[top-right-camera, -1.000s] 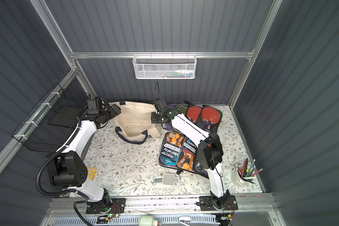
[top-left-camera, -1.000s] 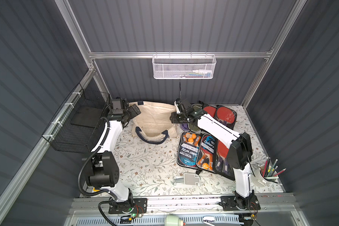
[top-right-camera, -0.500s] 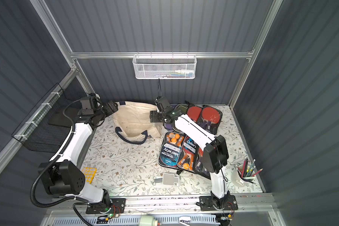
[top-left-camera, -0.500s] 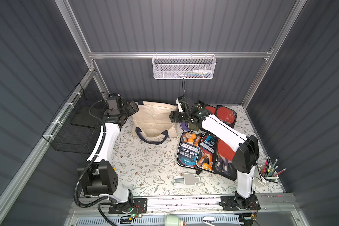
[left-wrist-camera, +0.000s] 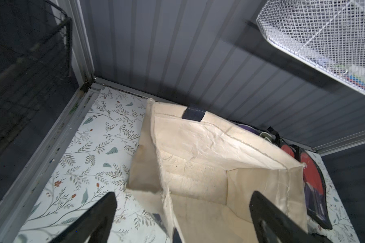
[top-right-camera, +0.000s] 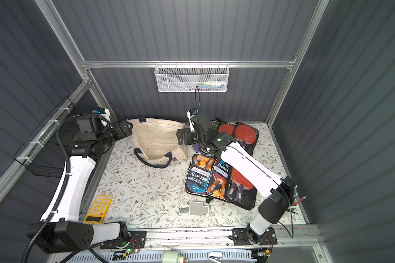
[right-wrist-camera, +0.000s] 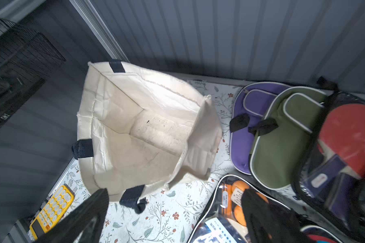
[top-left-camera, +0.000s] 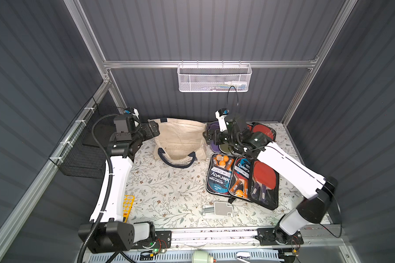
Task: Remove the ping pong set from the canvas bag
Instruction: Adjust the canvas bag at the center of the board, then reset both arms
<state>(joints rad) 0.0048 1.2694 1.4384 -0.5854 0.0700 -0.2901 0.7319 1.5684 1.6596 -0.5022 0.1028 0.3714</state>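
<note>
In a top view, ping pong set (top-left-camera: 219, 180) reads "Deerway"; left pincer (top-left-camera: 152, 131) and right pincer (top-left-camera: 209, 137) gape empty

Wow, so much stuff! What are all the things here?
cream canvas bag with navy handles: one, cream, back middle of the table, open, empty inside
see-through zipped ping pong cases: about five, black-edged with red bats, three front right, two back right
padded bat covers: two, purple and green, between bag and back cases
white wire mesh basket: one, white, back wall
black wire basket: one, black, left wall
yellow calculator: one, yellow, front left
small grey plastic piece: one, grey, front middle
floral table cover: one, white with leaves, under everything
left pincer: one, black, open, beside the bag's left side
right pincer: one, black, open, beside the bag's right side
</note>
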